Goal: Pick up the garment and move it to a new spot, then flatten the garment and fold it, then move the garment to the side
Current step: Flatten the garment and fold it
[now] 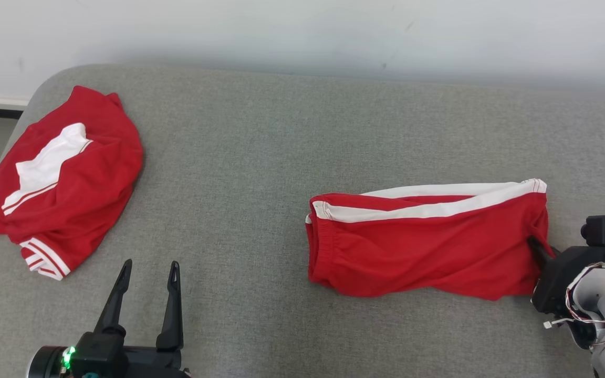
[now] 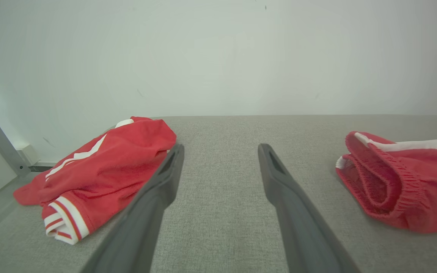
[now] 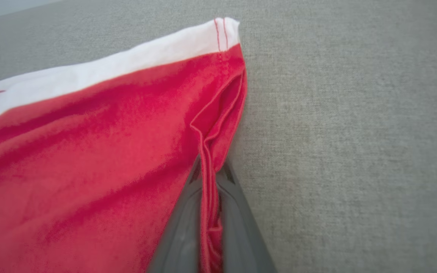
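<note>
Nearest the robot, the left claw (image 1: 150, 262) hangs wide over bare cloth, well to the left of the red shorts with a white side stripe (image 1: 423, 247), and holds nothing. The right claw (image 1: 538, 245) sits at the right end of those shorts, closed narrow on a pleat of the red leg hem (the right wrist view shows the fabric pressed flat between its grey fingers (image 3: 237, 235)). The shorts lie on the grey fabric-covered counter (image 1: 260, 157), doubled leg over leg, with the elastic waistband at their left end. Farther back, well to the left of the shorts, a crumpled red jersey with white panels (image 1: 71, 178) lies apart from both claws.

Judging by the tidy doubled shape, flattening looks done and the folding step is in hand. The next move probably calls for lifting the pinched hem just clear and carrying it leftward over the waistband, with both layers kept together. The idle claw could steady the waistband end so the shorts don't drag.
</note>
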You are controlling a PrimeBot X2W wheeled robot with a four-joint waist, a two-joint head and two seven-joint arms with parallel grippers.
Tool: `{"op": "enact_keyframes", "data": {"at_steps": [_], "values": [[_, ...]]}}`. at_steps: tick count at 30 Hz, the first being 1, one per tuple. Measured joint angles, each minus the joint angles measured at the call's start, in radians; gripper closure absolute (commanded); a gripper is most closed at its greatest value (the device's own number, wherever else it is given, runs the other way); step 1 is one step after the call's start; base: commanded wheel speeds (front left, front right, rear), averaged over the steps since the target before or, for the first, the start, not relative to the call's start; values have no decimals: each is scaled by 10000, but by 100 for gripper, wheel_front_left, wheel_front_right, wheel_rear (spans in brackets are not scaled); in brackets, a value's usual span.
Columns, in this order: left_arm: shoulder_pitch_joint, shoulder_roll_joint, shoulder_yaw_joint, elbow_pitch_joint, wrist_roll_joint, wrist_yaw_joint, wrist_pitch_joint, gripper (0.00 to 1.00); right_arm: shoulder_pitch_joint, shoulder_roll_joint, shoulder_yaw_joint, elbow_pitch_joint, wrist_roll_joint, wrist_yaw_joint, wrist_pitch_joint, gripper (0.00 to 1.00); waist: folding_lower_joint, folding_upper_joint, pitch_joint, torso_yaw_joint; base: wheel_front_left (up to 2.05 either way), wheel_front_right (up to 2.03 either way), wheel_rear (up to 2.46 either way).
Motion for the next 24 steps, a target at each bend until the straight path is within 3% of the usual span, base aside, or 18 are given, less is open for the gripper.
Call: {"op": "enact_keyframes", "data": {"at_steps": [7, 11, 24], "values": [[95, 0, 36, 23, 38, -10, 0, 0, 192, -784, -341, 510, -8, 0, -222, 100, 0, 1, -245, -249, 0, 0, 0], [236, -2, 130, 31, 81, -13, 0, 0, 168, -869, -389, 247, 8, 0, -274, 100, 0, 1, -374, -431, 0, 0, 0], [600, 4, 261, -2, 136, -12, 0, 0, 636, -416, -25, -3354, -35, -2, 138, 100, 0, 0, -777, -1041, 0, 0, 0]]}}
